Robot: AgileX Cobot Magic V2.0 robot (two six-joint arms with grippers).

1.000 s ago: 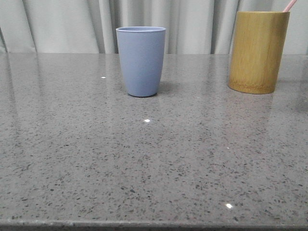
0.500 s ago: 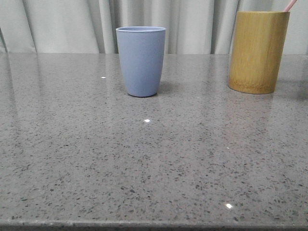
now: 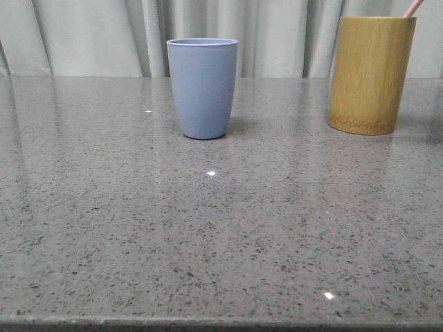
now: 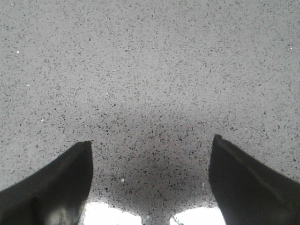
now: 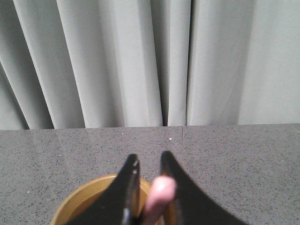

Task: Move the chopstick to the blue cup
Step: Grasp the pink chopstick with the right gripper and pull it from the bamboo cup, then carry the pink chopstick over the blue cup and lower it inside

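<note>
The blue cup (image 3: 203, 86) stands upright at the back middle of the table. It looks empty from here. A pale pink chopstick (image 3: 413, 7) sticks out of the yellow-brown bamboo cylinder (image 3: 370, 72) at the back right. In the right wrist view my right gripper (image 5: 150, 159) is above the cylinder's mouth (image 5: 84, 201), its jaws nearly together with the pink chopstick end (image 5: 159, 194) between them. My left gripper (image 4: 152, 143) is open and empty, close over bare table. Neither gripper shows in the front view.
The grey speckled table (image 3: 221, 228) runs from the front edge to a pale curtain (image 3: 97, 34) at the back. The two cups stand about a cup's width and a half apart.
The pink chopstick tip above the bamboo cylinder has shifted slightly to the left. The cups have not moved.
</note>
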